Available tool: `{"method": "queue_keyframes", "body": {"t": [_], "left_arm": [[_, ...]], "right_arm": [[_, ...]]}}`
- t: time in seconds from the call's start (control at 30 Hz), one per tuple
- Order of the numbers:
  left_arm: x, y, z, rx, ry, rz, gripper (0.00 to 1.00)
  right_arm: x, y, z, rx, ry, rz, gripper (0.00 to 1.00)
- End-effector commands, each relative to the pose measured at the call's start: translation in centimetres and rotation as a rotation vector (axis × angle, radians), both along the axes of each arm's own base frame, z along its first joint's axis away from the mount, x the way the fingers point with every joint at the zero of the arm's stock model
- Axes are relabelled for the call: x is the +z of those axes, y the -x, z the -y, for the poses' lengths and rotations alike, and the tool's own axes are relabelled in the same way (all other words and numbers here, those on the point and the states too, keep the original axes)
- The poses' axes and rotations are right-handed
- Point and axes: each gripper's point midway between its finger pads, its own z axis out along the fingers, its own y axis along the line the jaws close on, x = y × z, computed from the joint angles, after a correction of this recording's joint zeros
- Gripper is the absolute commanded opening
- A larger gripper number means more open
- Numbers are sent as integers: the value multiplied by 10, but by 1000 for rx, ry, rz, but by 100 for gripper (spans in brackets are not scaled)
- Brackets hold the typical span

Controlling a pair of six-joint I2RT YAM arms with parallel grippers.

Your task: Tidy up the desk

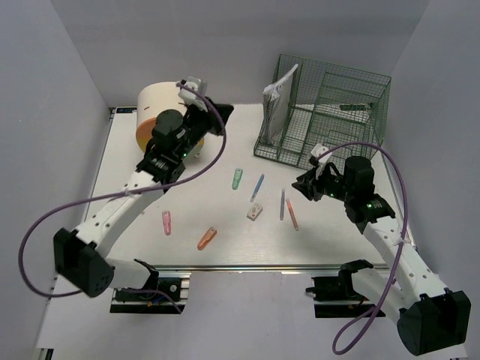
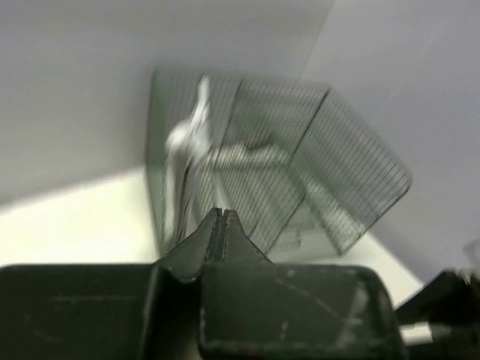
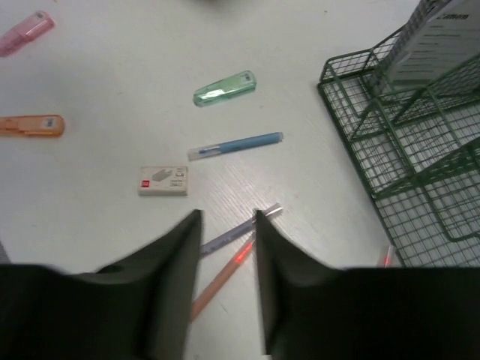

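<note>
desk [image 1: 225, 251]: laid flat beneath both arms | left gripper [image 2: 220, 232]: pressed closed, nothing held, raised by far-left corner | right gripper [image 3: 227, 217]: fingers parted, empty, held over orange pen [image 3: 222, 276] toward right edge

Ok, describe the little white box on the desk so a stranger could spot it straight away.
Start at the green wire rack at the far right of the desk. In front of it lie scattered pens and highlighters, and the small white box sits just nearer than the blue pen. It is the only flat rectangle; its neighbours are long and slim.
</note>
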Motion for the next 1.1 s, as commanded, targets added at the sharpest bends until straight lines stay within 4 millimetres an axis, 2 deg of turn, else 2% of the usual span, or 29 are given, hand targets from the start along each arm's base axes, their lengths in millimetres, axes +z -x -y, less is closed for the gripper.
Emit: {"method": "queue_keyframes", "body": {"t": [0.0,0.03,0.07,0.1,0.2,0.27,0.3,0.33,0.43,0.53,0.57,0.63,0.8,1.03,1.07], "left_arm": [[-86,19,-41,140,-142,-323,0],[-109,25,-56,200,-186,-391,3],[-106,34,-67,234,-181,-399,12],[-120,39,-80,277,-196,-454,23],[-128,45,-103,365,-220,-499,36],[-141,44,-121,425,-246,-566,53],[-145,44,-124,425,-257,-584,55],[-153,43,-131,434,-266,-613,57],[-164,42,-135,400,-275,-659,58],[-178,33,-148,402,-272,-716,57],[-180,29,-159,424,-267,-726,56],[-182,25,-168,442,-268,-730,56],[-176,6,-202,559,-307,-730,57],[-175,-24,-209,600,-317,-714,67],[-181,-29,-207,598,-324,-731,68]], "right_arm": [[5,9,-12,77,-51,-35,33],[3,10,-13,88,-56,-45,24],[2,10,-13,86,-60,-55,8],[1,10,-14,86,-61,-61,3],[1,10,-14,86,-66,-60,3],[1,9,-12,77,-63,-61,10],[0,8,-13,78,-61,-60,12],[0,9,-13,83,-58,-55,18],[-1,9,-12,90,-43,-51,31],[-1,10,-12,107,-36,-49,37],[-3,12,-13,116,-31,-54,38],[-2,16,-14,147,-22,-40,40],[-3,17,-14,160,-20,-40,40],[-6,14,-12,146,-14,-50,40],[-5,14,-12,146,-13,-48,40]]}}
